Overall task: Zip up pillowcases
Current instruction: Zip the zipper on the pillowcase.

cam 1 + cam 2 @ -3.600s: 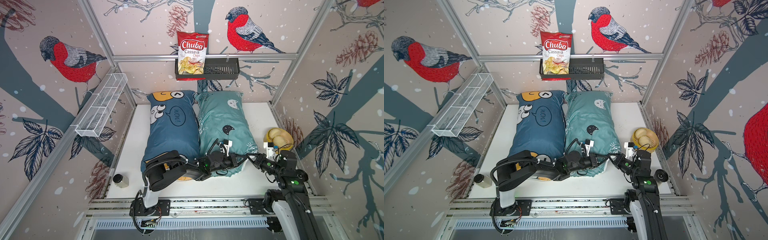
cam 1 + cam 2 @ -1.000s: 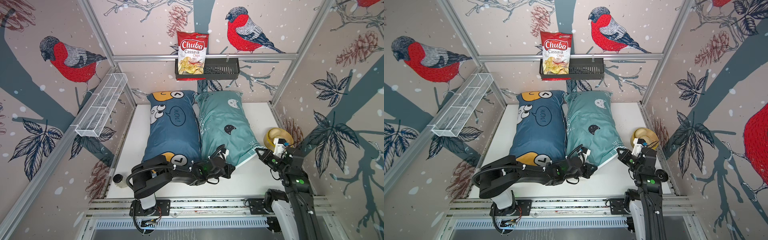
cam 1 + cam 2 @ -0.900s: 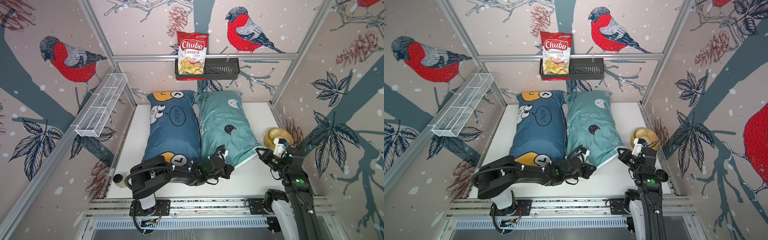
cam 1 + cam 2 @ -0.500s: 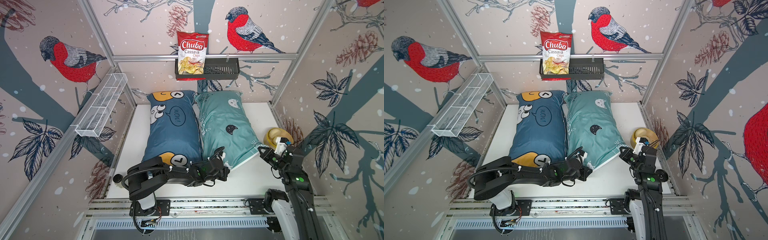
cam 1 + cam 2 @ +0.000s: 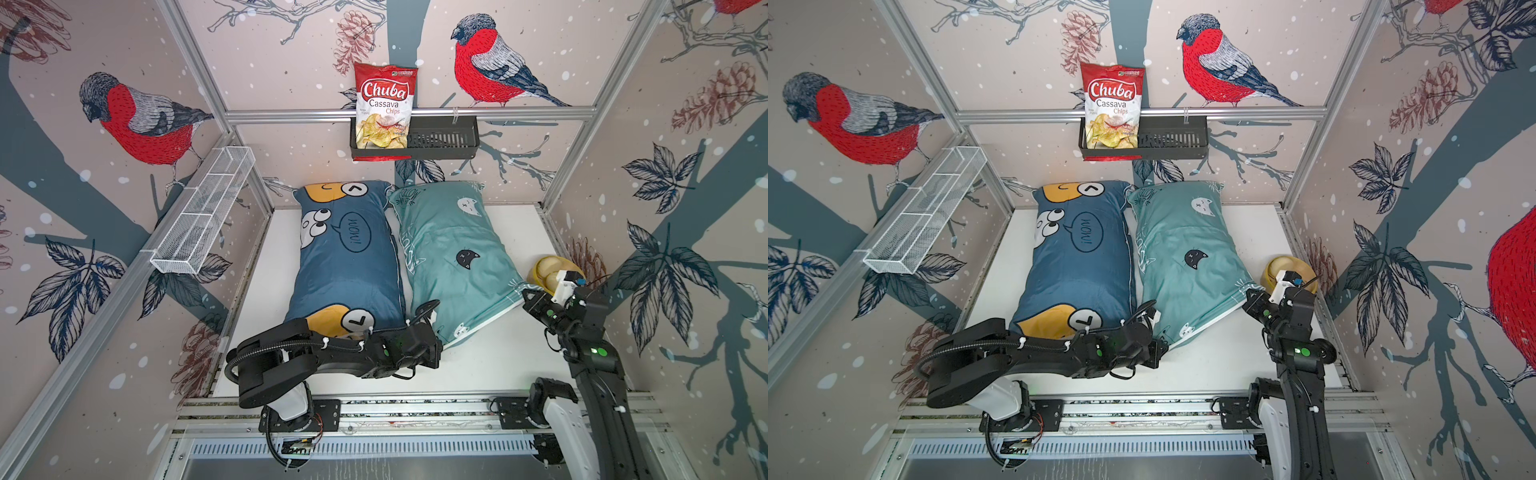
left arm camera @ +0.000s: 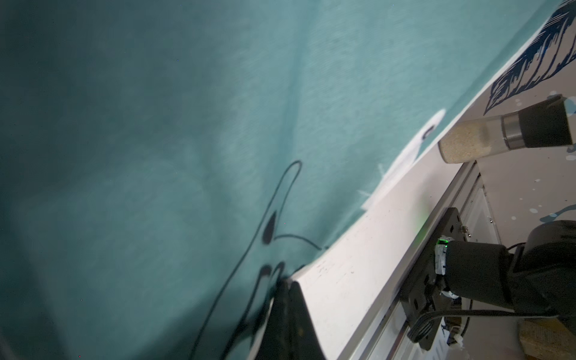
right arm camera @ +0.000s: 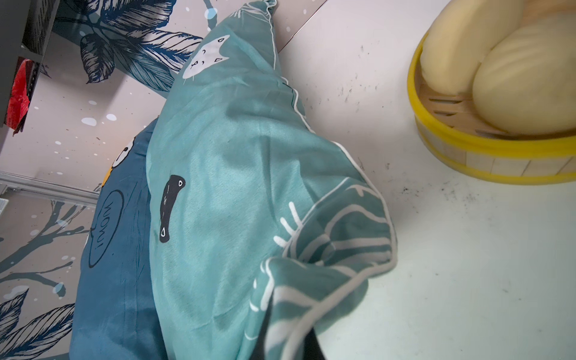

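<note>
Teal pillowcase, top views: the cat-print teal pillowcase [image 5: 449, 257] lies on the white desk [image 5: 498, 361], touching the dark blue pillowcase [image 5: 349, 266] beside it. Its near edge runs slantwise between the two arms.
Arms, top views: the left gripper [image 5: 439, 338] is at one near corner of the teal case and the right gripper [image 5: 524, 296] at the other.
Containers, top views: a black wall basket [image 5: 444, 137] holds a red chips bag [image 5: 384, 108]. A white wire basket [image 5: 203, 216] shows nothing inside. A yellow-rimmed steamer [image 5: 540, 266] sits just beside the right gripper.
Left wrist view: the fingers [image 6: 283, 311] are closed together on the teal hem, though whether they pinch a zipper pull or only cloth is hard to tell. A shaker jar [image 6: 467, 140] of sandy grains stands near the desk edge.
Right wrist view: its fingers [image 7: 313, 347] are closed, gripping the teal corner. Pale buns [image 7: 514, 93] fill the steamer.
Step in hand: probably zipping the teal case, its hem stretched between the arms.
Next move: calls for a taut hem and a steady pull along it.
</note>
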{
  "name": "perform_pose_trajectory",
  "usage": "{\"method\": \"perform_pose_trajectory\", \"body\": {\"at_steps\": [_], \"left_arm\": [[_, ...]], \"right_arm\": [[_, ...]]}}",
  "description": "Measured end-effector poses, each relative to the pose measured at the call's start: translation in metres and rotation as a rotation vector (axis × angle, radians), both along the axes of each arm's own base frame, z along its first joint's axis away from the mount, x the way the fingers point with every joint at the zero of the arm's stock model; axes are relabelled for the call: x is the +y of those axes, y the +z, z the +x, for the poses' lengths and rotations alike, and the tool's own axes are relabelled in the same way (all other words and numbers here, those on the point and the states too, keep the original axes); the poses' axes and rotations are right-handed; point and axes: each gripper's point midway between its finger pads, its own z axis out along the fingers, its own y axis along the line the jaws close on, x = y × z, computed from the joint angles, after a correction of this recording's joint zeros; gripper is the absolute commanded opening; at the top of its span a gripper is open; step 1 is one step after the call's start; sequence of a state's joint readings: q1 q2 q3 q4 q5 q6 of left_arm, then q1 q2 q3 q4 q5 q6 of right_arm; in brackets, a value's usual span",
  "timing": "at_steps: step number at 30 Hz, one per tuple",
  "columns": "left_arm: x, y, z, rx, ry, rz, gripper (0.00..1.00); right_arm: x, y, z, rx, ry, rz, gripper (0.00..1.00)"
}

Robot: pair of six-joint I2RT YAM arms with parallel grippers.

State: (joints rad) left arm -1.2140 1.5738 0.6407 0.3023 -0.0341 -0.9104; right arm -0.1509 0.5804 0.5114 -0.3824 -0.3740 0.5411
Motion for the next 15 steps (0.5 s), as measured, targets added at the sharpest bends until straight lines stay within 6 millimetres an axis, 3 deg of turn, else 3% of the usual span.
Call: {"method": "perform_pose_trajectory", "body": {"at_steps": [15], "left_arm": [[0.035, -0.017, -0.008, 0.022, 0.034, 0.079, 0.0]], "right_arm": [[-0.022, 0.004, 0.013, -0.018, -0.072, -0.079, 0.0]]}}
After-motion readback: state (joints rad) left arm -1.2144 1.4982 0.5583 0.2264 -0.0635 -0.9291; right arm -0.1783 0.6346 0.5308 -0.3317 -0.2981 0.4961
